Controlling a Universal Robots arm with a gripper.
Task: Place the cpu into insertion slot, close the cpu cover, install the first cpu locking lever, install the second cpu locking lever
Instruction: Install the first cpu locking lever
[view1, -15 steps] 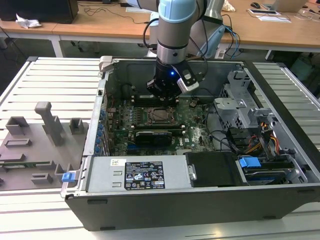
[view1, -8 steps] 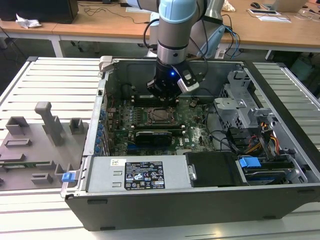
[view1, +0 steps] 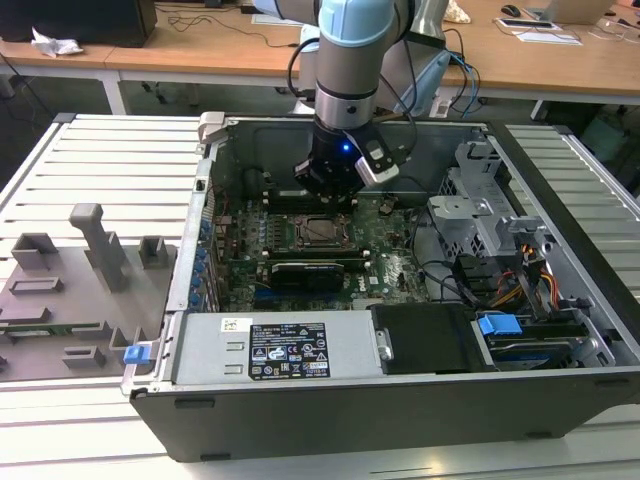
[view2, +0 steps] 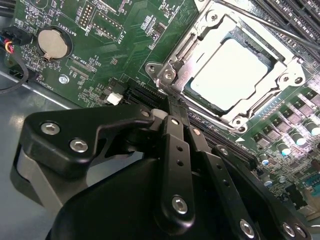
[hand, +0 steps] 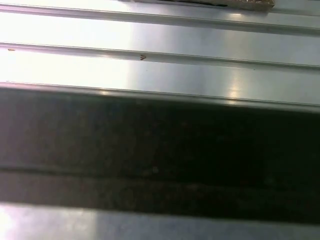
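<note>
The cpu (view2: 231, 74) lies flat in the insertion slot (view2: 156, 70), its pale silver top showing through the cut-out of the cpu cover (view2: 192, 42), which lies down over it. A thin lever rod (view2: 270, 27) runs along the far side of the socket. My gripper (view2: 170, 102) is shut, its tips close to the socket's near corner, with nothing visible between them. In the exterior view the gripper (view1: 328, 185) hangs inside the open computer case, just behind the insertion slot (view1: 322, 231) on the green board (view1: 390, 255).
A metal drive cage (view1: 480, 210) and coloured cables (view1: 520, 280) fill the case on the exterior view's right. The labelled grey box (view1: 290, 350) spans the front. A grey fixture plate (view1: 70, 290) lies outside on the left. A coin battery (view2: 52, 44) and memory slots (view2: 300, 15) flank the socket.
</note>
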